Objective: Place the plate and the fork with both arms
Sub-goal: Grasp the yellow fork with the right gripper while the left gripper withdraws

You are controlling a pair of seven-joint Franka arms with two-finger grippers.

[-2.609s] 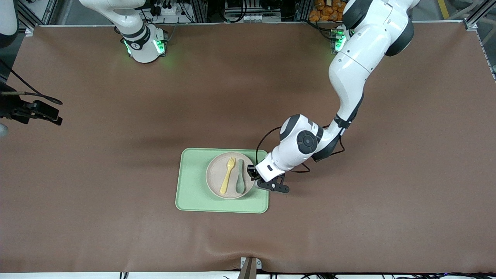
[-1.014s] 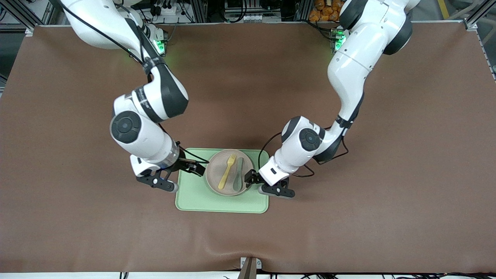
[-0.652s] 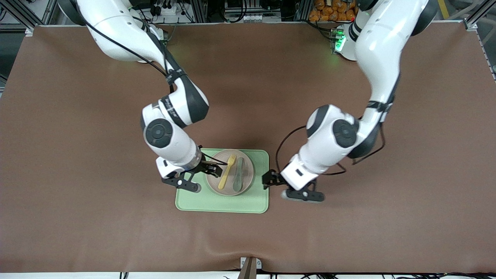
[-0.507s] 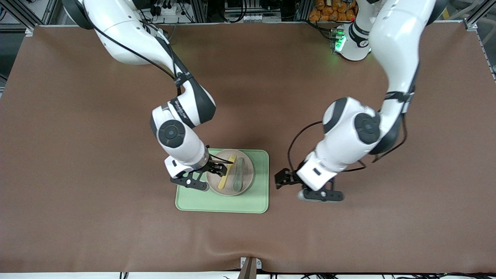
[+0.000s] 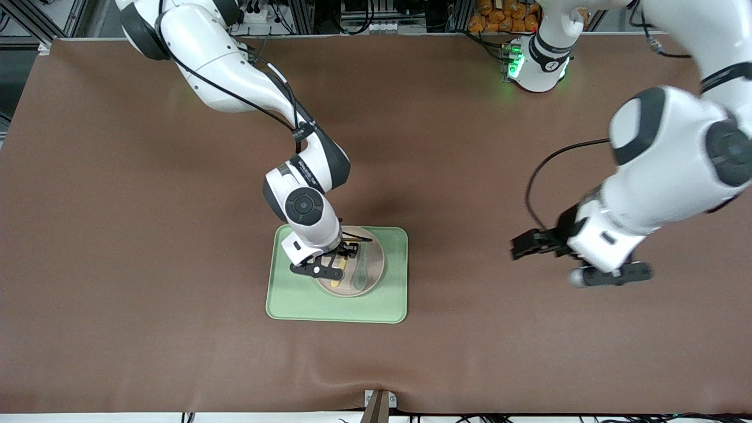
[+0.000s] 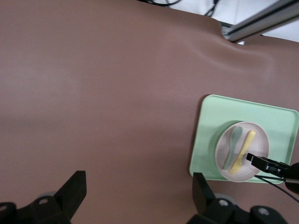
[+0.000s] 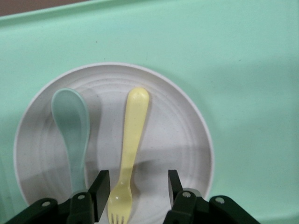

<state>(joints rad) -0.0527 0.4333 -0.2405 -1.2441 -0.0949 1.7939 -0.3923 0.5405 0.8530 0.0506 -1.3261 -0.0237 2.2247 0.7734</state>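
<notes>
spoon (image 7: 71, 126) beside fork (image 7: 129, 154), on plate (image 7: 187, 140)

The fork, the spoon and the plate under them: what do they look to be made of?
The fork looks like pale-yellow plastic: one solid colour, soft rounded edges, dull sheen. The spoon beside it seems the same, in muted teal. The plate is off-white and matte with faint concentric rings; plastic or ceramic, I cannot tell.

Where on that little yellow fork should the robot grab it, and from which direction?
Probably from straight above, across the neck just below the tines. The small pale-yellow plastic fork lies flat in the round off-white plate, beside the teal-green spoon. The right end effector hangs open astride that end already.
</notes>
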